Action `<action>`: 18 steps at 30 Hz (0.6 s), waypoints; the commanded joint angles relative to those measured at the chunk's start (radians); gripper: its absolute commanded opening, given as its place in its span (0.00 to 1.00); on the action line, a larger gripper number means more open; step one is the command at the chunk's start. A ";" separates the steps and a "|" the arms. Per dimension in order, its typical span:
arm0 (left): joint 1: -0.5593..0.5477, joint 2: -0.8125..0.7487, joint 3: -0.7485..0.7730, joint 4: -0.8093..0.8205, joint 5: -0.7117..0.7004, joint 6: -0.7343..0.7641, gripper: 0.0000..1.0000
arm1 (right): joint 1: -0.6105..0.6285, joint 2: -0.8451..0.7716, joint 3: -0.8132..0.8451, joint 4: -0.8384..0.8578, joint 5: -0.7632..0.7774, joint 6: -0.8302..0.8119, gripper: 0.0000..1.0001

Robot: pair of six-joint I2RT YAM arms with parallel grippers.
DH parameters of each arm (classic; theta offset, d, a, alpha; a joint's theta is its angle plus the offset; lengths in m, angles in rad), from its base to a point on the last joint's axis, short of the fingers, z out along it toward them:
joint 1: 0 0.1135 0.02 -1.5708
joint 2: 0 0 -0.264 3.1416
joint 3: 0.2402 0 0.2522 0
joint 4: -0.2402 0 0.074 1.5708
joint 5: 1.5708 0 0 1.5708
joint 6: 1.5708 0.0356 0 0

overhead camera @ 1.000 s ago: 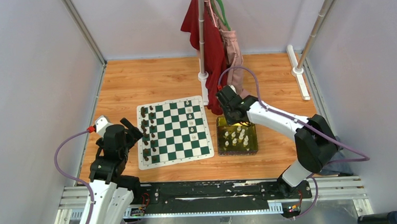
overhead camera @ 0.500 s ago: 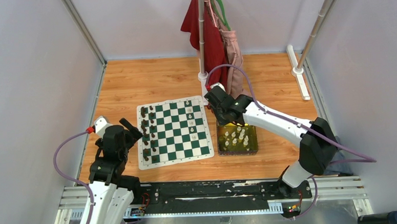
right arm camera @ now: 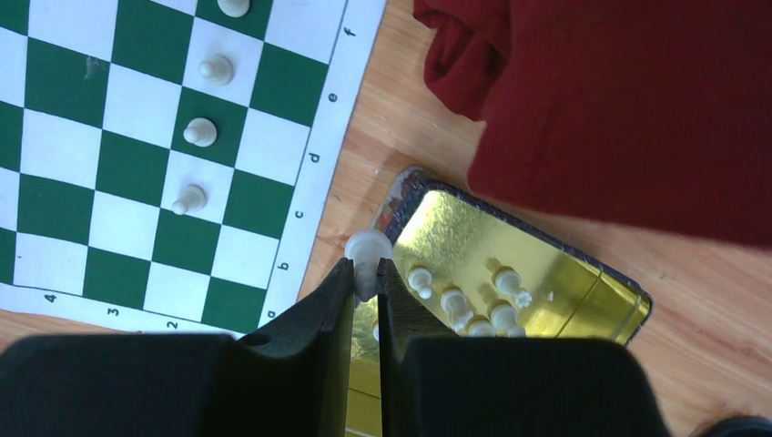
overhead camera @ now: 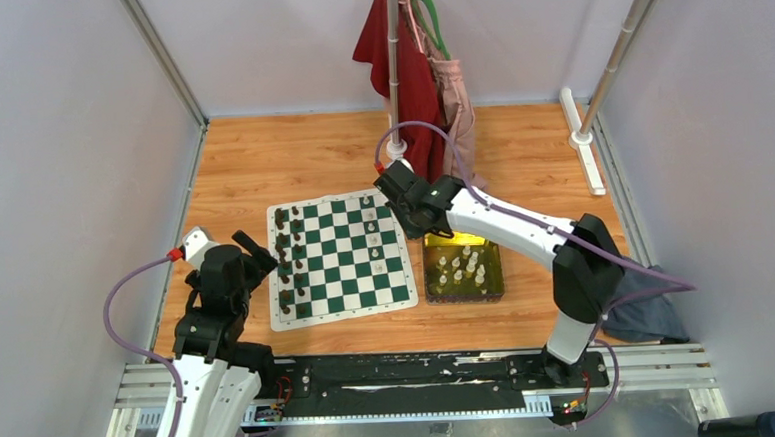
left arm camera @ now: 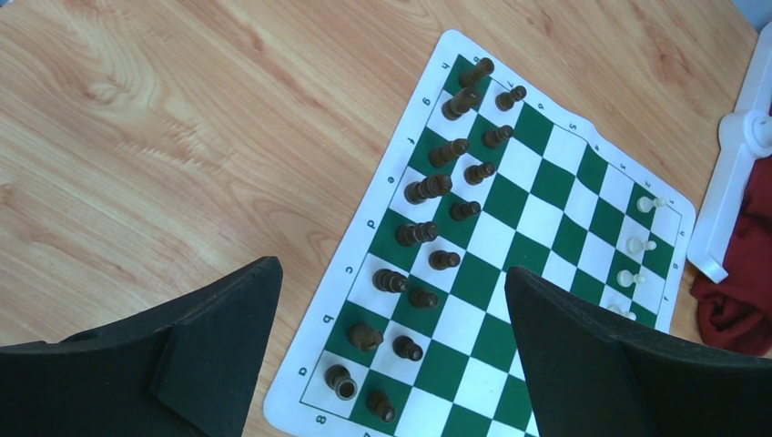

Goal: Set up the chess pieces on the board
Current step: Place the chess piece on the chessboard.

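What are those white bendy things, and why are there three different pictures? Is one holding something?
They are two robot arms mounted on a metal rail along the edge of a wooden table. One picture looks down from above. The other two come from little cameras on each wrist. On the table lies a green-and-white chess board with brown chessmen along one side and a few white chessmen on the other. Beside it sits a yellow tray of spare white pieces. A red cloth hangs behind. The left gripper is open and empty. The right gripper pinches one white chess piece.
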 commanded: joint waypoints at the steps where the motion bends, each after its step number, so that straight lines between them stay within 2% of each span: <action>1: 0.005 -0.010 -0.012 0.003 -0.020 -0.004 1.00 | 0.014 0.069 0.073 -0.033 -0.020 -0.036 0.00; 10: 0.005 -0.008 -0.012 0.004 -0.029 -0.004 1.00 | 0.002 0.218 0.219 -0.034 -0.076 -0.066 0.00; 18: 0.005 -0.001 -0.015 0.010 -0.031 0.001 1.00 | -0.015 0.315 0.276 -0.031 -0.130 -0.080 0.00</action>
